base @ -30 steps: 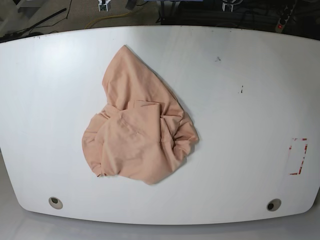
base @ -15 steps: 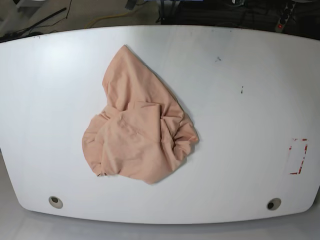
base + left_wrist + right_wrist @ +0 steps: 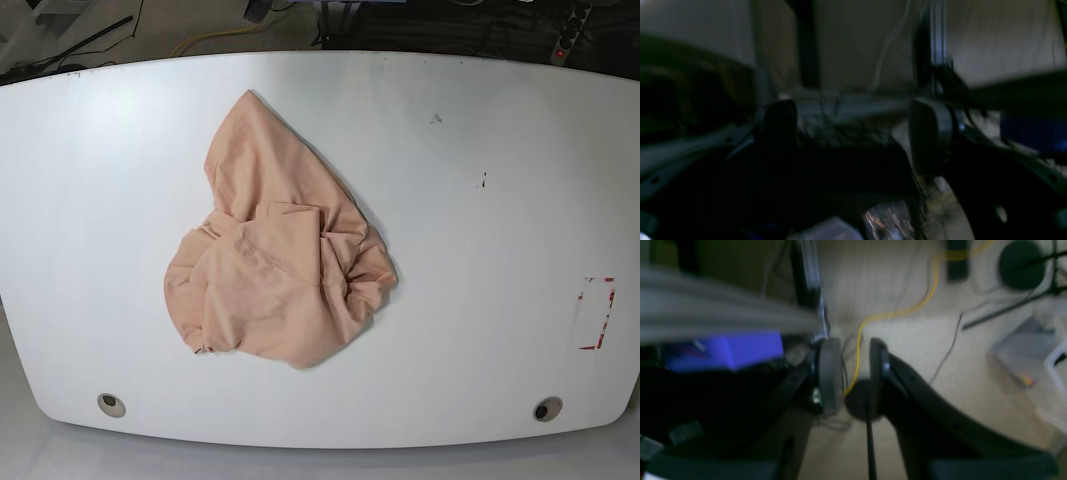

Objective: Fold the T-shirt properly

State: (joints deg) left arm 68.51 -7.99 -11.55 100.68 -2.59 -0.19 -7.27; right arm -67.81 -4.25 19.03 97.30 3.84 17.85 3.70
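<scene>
The T-shirt (image 3: 280, 250) lies crumpled in a peach heap left of the middle of the white table (image 3: 500, 150), with one part stretching toward the far edge. Neither gripper shows in the base view. The blurred left wrist view has my left gripper (image 3: 853, 133) open wide, nothing between its fingers, over dark clutter off the table. My right gripper (image 3: 855, 373) in the right wrist view stands open by a narrow gap, empty, above a beige floor with a yellow cable (image 3: 893, 311). The T-shirt is out of both wrist views.
A red tape outline (image 3: 597, 313) marks the table at the right. Two round holes (image 3: 111, 404) (image 3: 546, 409) sit near the front edge. Cables and a power strip (image 3: 570, 35) lie on the floor beyond the far edge.
Two gripper tips that showed at the top edge of the base view a second ago have pulled out of sight. The T-shirt has not moved.
</scene>
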